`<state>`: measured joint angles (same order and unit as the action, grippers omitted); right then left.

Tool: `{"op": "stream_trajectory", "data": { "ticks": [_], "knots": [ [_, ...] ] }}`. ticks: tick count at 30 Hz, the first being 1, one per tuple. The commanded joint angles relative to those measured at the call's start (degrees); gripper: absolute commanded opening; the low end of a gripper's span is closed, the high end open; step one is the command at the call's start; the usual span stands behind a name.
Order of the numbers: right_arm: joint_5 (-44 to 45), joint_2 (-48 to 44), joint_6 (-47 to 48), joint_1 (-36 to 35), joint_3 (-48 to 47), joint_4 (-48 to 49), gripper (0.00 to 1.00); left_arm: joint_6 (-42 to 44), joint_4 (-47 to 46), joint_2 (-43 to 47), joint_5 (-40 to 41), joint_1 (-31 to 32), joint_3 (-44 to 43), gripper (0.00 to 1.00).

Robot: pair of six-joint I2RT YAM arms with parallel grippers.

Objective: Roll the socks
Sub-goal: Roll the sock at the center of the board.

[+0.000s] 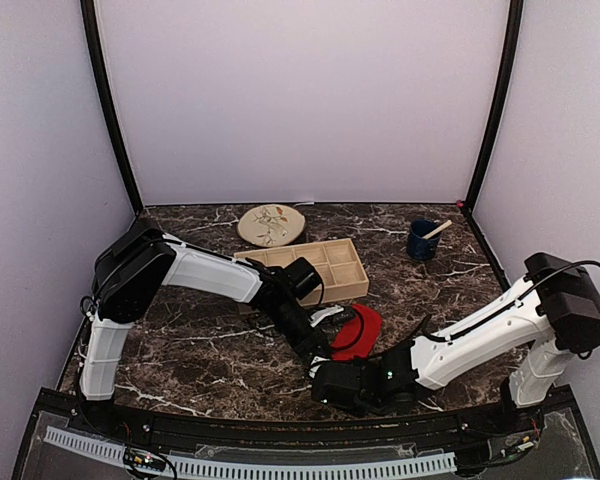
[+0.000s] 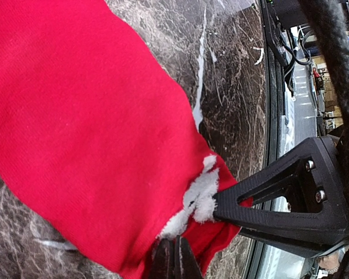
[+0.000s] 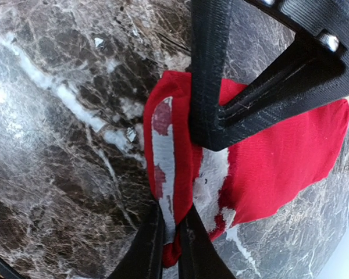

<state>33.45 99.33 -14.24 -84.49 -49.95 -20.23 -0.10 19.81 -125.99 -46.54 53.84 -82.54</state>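
A bright red sock point(image 1: 360, 328) lies on the marble table in front of the wooden tray. I cannot tell whether a second sock lies with it. In the left wrist view the sock point(image 2: 93, 116) fills the left half, and my left gripper point(image 2: 174, 260) is shut on its fuzzy white-flecked end. My right gripper point(image 3: 170, 244) is shut on the same end of the sock point(image 3: 279, 157), on a fold bearing a white strip. Each gripper's black finger shows in the other's view, pressed against the red cloth. In the top view the left gripper point(image 1: 320, 348) and the right gripper point(image 1: 330, 368) meet at the sock's near-left end.
A wooden compartment tray point(image 1: 320, 268) stands behind the sock. A patterned plate point(image 1: 271, 225) lies at the back, and a blue cup point(image 1: 422, 240) with a stick in it stands back right. The table's front edge point(image 2: 273, 116) runs close to the grippers.
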Motion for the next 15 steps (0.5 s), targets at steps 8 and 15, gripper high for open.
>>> {"op": "stream_trajectory", "data": {
  "ticks": [8, 15],
  "knots": [
    [-10.08, -1.77, -4.45, 4.53, 2.06, 0.92, 0.02, -4.41, -3.89, 1.57, 1.94, -0.61, 2.92, 0.15],
    [-15.99, -4.32, -6.28, 7.41, 4.38, 3.76, 0.00, -9.63, -12.65, 5.71, 2.85, -2.43, 8.13, 0.17]
  ]
}}
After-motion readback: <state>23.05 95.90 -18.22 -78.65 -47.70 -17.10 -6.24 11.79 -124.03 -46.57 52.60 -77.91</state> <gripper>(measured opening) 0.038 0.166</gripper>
